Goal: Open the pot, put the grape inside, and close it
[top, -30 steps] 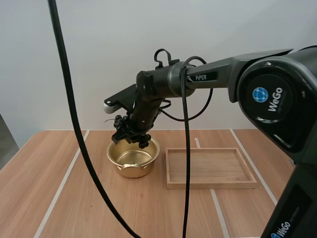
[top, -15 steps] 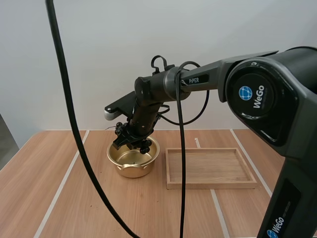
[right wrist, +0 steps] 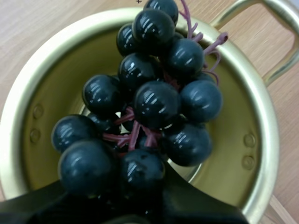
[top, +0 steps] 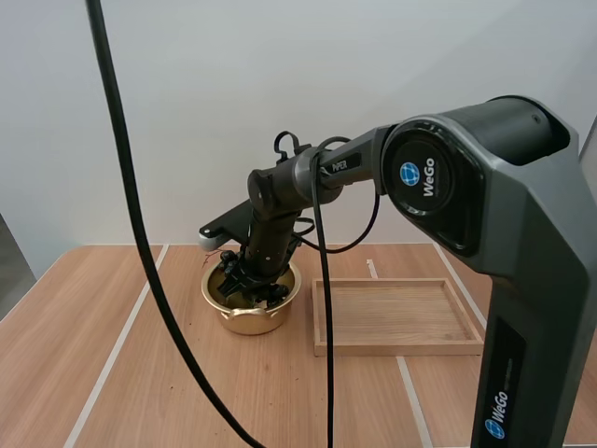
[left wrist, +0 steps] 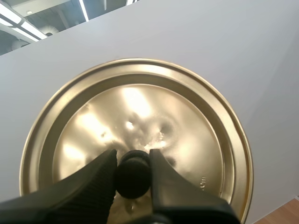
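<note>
Right tool point(top: 244, 279) clamped on grapes point(right wrist: 154, 102), now lowered into pot point(top: 250, 320), left tool point(left wrist: 132, 159) pinching lid point(left wrist: 187, 121)

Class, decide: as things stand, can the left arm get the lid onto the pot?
Probably not yet. The right end effector, shut on the grapes, sits in the mouth of the pot, blocking the lid.
</note>
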`<state>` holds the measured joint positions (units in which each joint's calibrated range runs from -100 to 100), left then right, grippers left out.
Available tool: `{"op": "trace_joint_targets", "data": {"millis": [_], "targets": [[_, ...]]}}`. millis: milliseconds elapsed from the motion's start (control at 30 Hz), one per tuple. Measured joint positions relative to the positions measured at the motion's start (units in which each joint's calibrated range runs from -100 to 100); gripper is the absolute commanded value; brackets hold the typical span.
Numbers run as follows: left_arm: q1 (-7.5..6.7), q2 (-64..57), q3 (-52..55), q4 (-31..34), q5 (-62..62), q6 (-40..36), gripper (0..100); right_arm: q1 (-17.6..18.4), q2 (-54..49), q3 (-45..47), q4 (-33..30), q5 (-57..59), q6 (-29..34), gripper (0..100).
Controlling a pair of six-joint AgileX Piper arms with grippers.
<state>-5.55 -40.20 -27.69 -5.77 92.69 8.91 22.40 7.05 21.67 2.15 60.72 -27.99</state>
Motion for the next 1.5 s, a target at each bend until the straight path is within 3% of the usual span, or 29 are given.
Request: {"op": "trace_joint_targets", "data": {"millis": [933, 967, 1000, 1067, 1100, 1133, 1500], "targets": [[0.0, 0.0, 0.0, 0.11, 0.0, 0.0, 0, 0.0, 4.84, -0.27, 0.0, -2.59, -0.51, 0], [0.0, 0.0, 0.0, 0.11, 0.0, 0.0, 0, 0.0, 4.84, -0.27, 0.0, -2.59, -0.51, 6], [0.0, 0.0, 0.0, 0.11, 0.0, 0.0, 0, 0.0, 4.84, -0.27, 0.0, -2.59, -0.51, 22], [0.0, 0.0, 0.0, 0.11, 0.0, 0.0, 0, 0.0, 4.84, -0.27, 0.0, -2.59, -0.51, 60], [0.0, 0.0, 0.0, 0.11, 0.0, 0.0, 0, 0.0, 4.84, -0.27, 0.0, -2.59, -0.51, 84], [0.0, 0.0, 0.0, 0.11, 0.0, 0.0, 0, 0.0, 4.84, -0.27, 0.0, -2.59, -0.51, 100], [0.0, 0.0, 0.0, 0.11, 0.0, 0.0, 0, 0.0, 4.84, -0.88, -1.4, -3.29, -0.51, 100]]}}
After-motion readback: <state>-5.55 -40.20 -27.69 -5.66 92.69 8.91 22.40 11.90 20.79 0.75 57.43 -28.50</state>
